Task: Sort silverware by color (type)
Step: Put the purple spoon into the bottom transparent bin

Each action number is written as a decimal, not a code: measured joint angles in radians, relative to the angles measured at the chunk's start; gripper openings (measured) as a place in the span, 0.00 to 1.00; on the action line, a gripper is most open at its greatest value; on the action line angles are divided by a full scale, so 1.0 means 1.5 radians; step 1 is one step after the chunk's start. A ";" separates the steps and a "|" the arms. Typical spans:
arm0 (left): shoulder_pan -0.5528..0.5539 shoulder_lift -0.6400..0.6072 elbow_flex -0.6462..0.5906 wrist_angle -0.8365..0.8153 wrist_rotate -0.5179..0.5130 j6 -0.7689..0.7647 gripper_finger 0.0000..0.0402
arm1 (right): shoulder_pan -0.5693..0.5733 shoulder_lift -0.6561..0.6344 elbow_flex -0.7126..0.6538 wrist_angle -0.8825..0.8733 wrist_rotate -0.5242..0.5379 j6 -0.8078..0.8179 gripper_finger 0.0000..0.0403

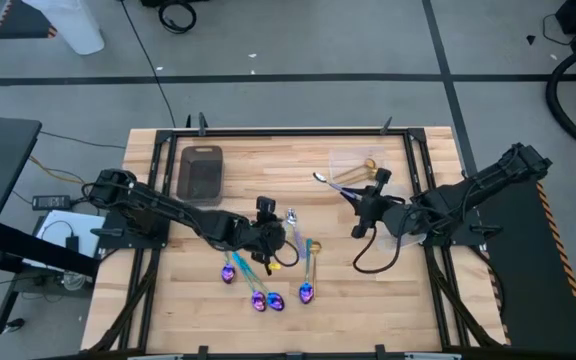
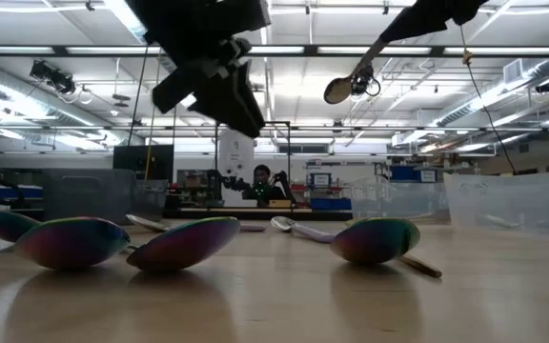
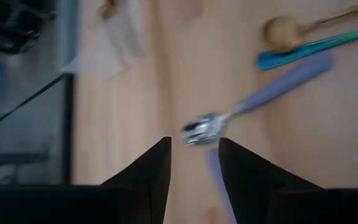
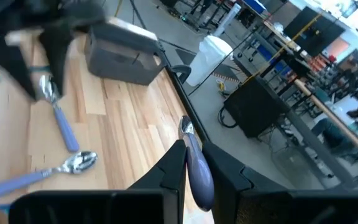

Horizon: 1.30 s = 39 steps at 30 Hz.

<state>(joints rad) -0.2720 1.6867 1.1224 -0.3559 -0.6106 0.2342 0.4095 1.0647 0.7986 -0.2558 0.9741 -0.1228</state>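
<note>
Several iridescent spoons lie flat near the table's near edge, their bowls large in the low view. A gold spoon and a silver spoon lie mid-table. My left gripper is open and hovers above the table, with the silver spoon's bowl just beyond its fingertips. My right gripper is right of centre, shut on another silver spoon. A further gold spoon rests in a clear container. My right gripper pinches the silver spoon's handle between its two fingers, which lie along the handle. The bowl sticks out past the fingertips. The spoon is lifted clear of the table and tilted, its bowl hanging lower than the handle.
A dark grey tray sits at the table's far left. A clear container stands at the far right, and more clear containers show in the low view. Another silver spoon lies on the wood. A cable loops below my right gripper.
</note>
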 joint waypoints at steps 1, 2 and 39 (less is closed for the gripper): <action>-0.002 0.000 -0.012 0.015 0.013 -0.003 0.35 | 0.000 -0.005 0.000 -0.001 0.000 0.013 0.14; -0.003 0.000 -0.023 0.032 0.025 -0.004 0.35 | 0.000 -0.010 0.000 -0.005 0.000 0.027 0.14; 0.094 -0.313 -0.327 0.467 0.150 0.157 0.35 | -0.098 0.041 0.220 -0.815 -0.390 0.749 0.14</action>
<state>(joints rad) -0.1310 1.2176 0.6322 0.3440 -0.3858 0.4704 0.2629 1.1259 1.1292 -1.4778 0.3891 1.0011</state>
